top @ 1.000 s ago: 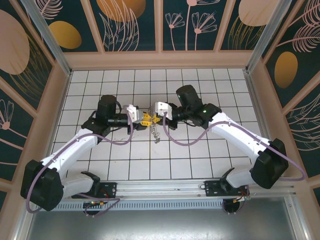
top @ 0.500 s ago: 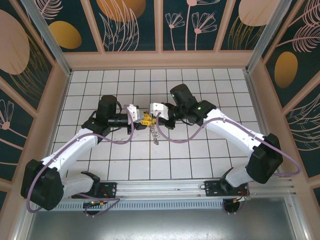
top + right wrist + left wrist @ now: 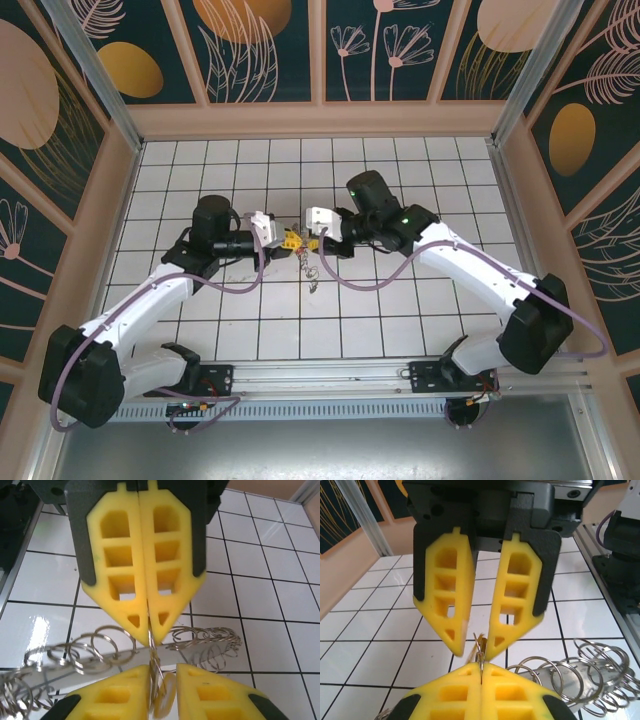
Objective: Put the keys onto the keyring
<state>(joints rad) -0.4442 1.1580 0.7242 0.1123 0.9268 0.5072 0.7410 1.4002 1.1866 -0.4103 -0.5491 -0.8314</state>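
Observation:
Both grippers meet tip to tip above the middle of the tiled floor. My left gripper (image 3: 291,241) (image 3: 481,666) is shut on the thin wire of the keyring (image 3: 152,647), edge-on between its yellow pads. Facing it, my right gripper (image 3: 311,238) (image 3: 162,670) has its fingers parted. The small brass key (image 3: 166,702) (image 3: 481,644) stands in that gap against the ring wire, nearer one pad. The keyring's silvery dangling pieces (image 3: 311,268) (image 3: 590,665) hang below, down to the floor.
White tiled floor (image 3: 400,300) with patterned walls (image 3: 60,200) on three sides. A metal rail (image 3: 330,378) runs along the near edge by the arm bases. Both arms reach inward, leaving open floor at the back and far sides.
The right gripper's fingers have parted from shut, and the left gripper's fingers have closed fully on the ring wire. Both grippers stay tip to tip at the same spot.

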